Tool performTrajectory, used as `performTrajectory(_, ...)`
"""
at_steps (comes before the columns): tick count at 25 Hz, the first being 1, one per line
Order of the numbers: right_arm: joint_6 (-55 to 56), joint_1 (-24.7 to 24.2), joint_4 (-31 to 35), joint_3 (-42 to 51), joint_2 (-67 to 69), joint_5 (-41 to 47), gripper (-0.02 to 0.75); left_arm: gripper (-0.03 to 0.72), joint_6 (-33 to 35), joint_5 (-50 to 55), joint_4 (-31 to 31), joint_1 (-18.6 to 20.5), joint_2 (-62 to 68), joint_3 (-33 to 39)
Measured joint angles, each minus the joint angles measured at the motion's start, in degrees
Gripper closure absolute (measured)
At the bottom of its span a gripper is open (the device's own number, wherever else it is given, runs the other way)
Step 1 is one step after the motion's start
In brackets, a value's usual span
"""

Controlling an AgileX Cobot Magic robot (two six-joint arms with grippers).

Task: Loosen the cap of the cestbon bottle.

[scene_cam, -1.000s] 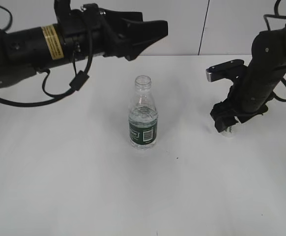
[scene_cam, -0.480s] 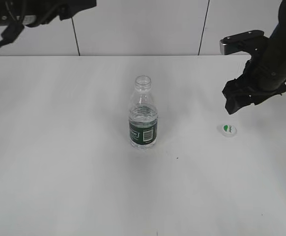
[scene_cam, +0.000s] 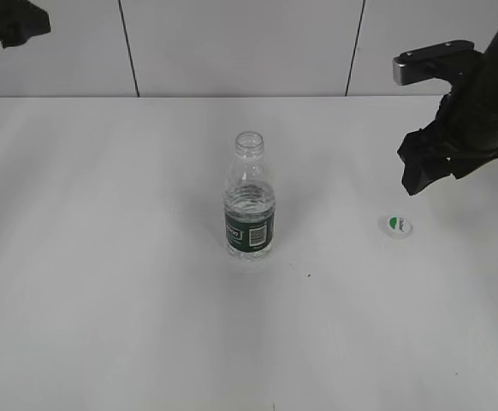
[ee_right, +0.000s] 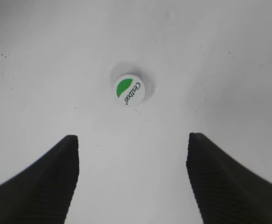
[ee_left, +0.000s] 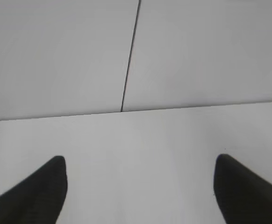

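Observation:
The cestbon bottle (scene_cam: 249,199) stands upright in the middle of the white table, its threaded neck bare. The cap (scene_cam: 396,225), white with a green patch, lies flat on the table to the bottle's right; it also shows in the right wrist view (ee_right: 129,89). My right gripper (scene_cam: 426,169) is open and empty, raised above and slightly right of the cap; its fingers (ee_right: 132,154) frame bare table below the cap. My left gripper (ee_left: 139,168) is open and empty, over bare table; only a corner of that arm (scene_cam: 5,21) shows at the exterior view's top left.
The white table (scene_cam: 129,300) spreads around the bottle. A pale panelled wall (scene_cam: 232,43) stands behind the table's far edge.
My left arm has drawn back to the upper left, nearly out of the exterior view. My right gripper let go of the cap on the table and rose up and to the right.

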Motion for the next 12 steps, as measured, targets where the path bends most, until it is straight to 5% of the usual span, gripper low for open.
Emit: performTrajectory(12,4.04,0.0,-1.13,0.0,-0.01,1.51,0.179,0.111,-2.36,-6.54,4.72,-0.1,0.27,-0.14)
